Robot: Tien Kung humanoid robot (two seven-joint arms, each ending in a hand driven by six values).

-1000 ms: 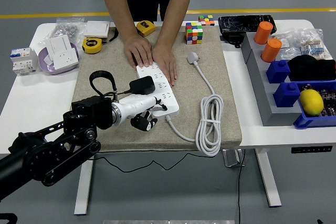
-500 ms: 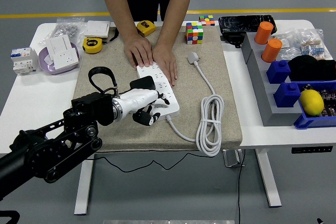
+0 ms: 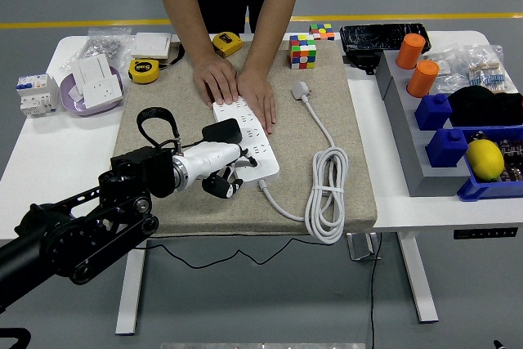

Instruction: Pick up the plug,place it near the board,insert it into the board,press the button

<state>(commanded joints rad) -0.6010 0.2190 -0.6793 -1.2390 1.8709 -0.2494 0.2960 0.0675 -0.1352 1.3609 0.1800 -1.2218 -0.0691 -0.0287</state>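
Note:
A white power strip (image 3: 249, 140) lies on the beige mat, and a black plug (image 3: 221, 131) sits on its left side with its black cable looping off to the left. My left hand (image 3: 223, 183), white with black fingertips, lies at the strip's near left edge just below the plug. Its fingers are curled under and hold nothing. Both of a person's hands (image 3: 237, 87) press flat on the strip's far end. The strip's white cable (image 3: 325, 194) lies coiled at the right, ending in a white plug (image 3: 301, 88).
Two yellow tape measures (image 3: 144, 69), a socket module in a purple dish (image 3: 91, 84) and a breaker (image 3: 35, 92) sit at the left. A Rubik's cube (image 3: 301, 51) stands behind the mat. Grey shelves with orange cylinders (image 3: 422, 77), blue bins and a lemon (image 3: 484, 158) fill the right.
My left hand moved right along the strip's near edge, then drew back slightly left. The plug, the strip and the person's hands stayed put.

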